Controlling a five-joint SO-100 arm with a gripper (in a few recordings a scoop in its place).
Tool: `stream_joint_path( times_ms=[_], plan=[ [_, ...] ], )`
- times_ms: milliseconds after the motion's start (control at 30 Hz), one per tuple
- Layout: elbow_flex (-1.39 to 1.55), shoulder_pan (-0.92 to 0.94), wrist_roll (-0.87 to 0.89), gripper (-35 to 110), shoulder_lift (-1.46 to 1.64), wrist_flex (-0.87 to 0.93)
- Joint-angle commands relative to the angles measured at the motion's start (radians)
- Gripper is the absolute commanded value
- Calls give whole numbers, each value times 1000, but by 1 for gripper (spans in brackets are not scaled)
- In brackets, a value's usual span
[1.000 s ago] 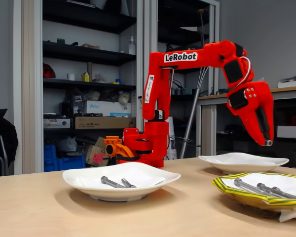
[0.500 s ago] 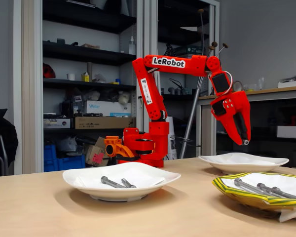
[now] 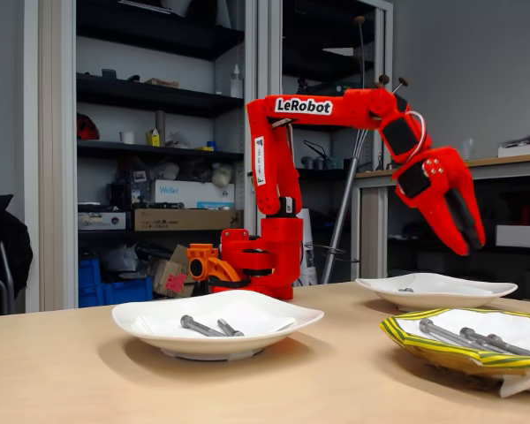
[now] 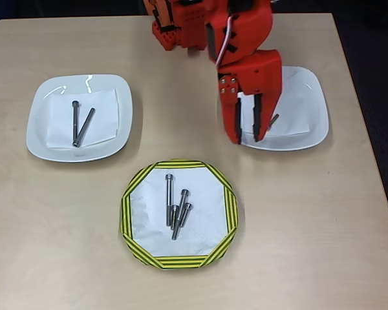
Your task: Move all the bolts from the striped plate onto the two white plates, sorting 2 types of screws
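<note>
The striped plate [image 4: 127,213] [image 3: 397,334] sits at the table's front and holds several grey bolts [image 4: 176,210] [image 3: 464,336], long ones with a shorter one among them. In the overhead view the left white plate [image 4: 37,132] [image 3: 141,320] carries two long bolts [image 4: 79,124] [image 3: 203,328]. The right white plate [image 4: 315,110] [image 3: 477,290] holds one short bolt [image 4: 273,119] [image 3: 406,290]. My red gripper [image 4: 247,134] [image 3: 471,242] hangs above the right plate's left edge, pointing down. It is open and nothing is between its fingers.
The arm's red base [image 4: 174,29] [image 3: 256,261] stands at the table's far edge between the two white plates. Bare tabletop [image 4: 310,226] lies around the plates. Shelves and a bench stand behind the table in the fixed view.
The gripper swung in over the right white plate, then moved back to about where it was. A short bolt now lies on that plate, where none showed before.
</note>
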Motion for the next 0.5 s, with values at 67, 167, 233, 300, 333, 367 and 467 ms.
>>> stream_joint_path(
  times_ms=[67,167,233,300,333,367,467],
  plan=[
    [-169,144,-172,9,-138,-21],
    [-222,193,-222,9,-224,-6],
    [-252,219,-256,9,-279,5],
    [-276,242,-293,10,-333,5],
    [-285,255,-310,10,-357,-2],
    [-291,267,-328,10,-374,-11],
    [-314,302,-365,9,-417,-18]
  ],
)
